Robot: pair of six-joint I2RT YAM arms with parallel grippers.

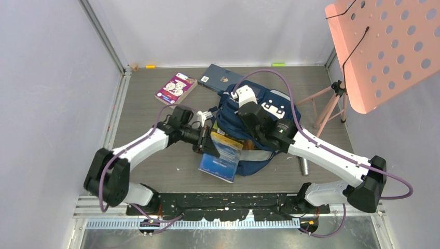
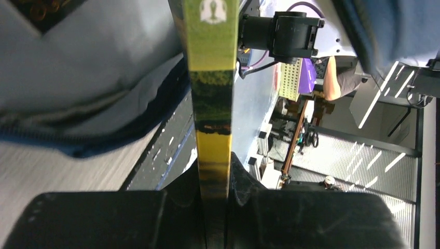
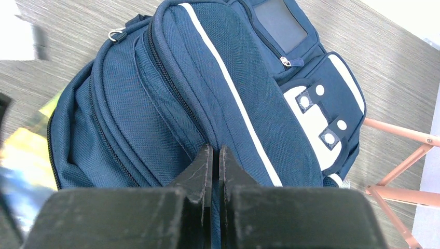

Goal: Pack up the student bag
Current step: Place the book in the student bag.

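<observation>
The student bag (image 1: pixel 262 111), navy with white stripes and white patches on its front pocket, lies in the middle of the table. My left gripper (image 1: pixel 207 139) is shut on a book (image 1: pixel 224 153) with a yellow and blue cover, which lies tilted at the bag's left edge. In the left wrist view the book's yellow-green spine (image 2: pixel 212 104) stands clamped in the gripper (image 2: pixel 214 181), with navy fabric of the bag (image 2: pixel 78 140) beside it. My right gripper (image 3: pixel 215 153) is shut, pinching a fold of the bag (image 3: pixel 207 78). It sits over the bag's top (image 1: pixel 245 106).
A purple book (image 1: pixel 176 87) and a dark blue book (image 1: pixel 220 77) lie at the back of the table. A pink perforated stand (image 1: pixel 384 46) on tripod legs (image 1: pixel 327 104) rises at the right. A metal cylinder (image 1: pixel 304 166) lies near the right arm.
</observation>
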